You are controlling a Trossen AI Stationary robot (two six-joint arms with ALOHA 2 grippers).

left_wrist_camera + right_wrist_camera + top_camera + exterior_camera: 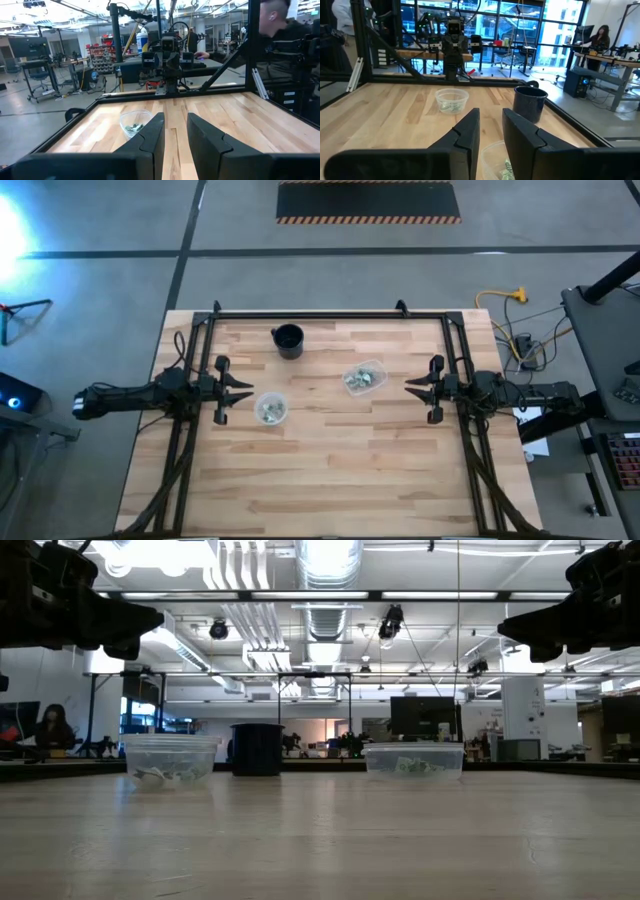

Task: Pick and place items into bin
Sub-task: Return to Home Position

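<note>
The items are tiny pale green-and-silvery pieces lying in two clear cups that stand on the table. One cup (271,409) (170,761) (452,100) sits just right of my left gripper (238,392), toward the near edge. The other cup (364,377) (414,760) (135,123) stands left of my right gripper (413,387) and shows low between its fingers in the right wrist view (495,161). Both grippers hover above the table, open and empty, facing each other. My left gripper (175,134) and right gripper (491,131) show a gap between the fingers.
A black cup (288,341) (257,748) (530,103) stands upright toward the far edge, between the two clear cups. A black frame (330,314) runs along the table's far, left and right sides. Bare wood (330,480) spreads toward the near edge. People sit or stand in the room beyond.
</note>
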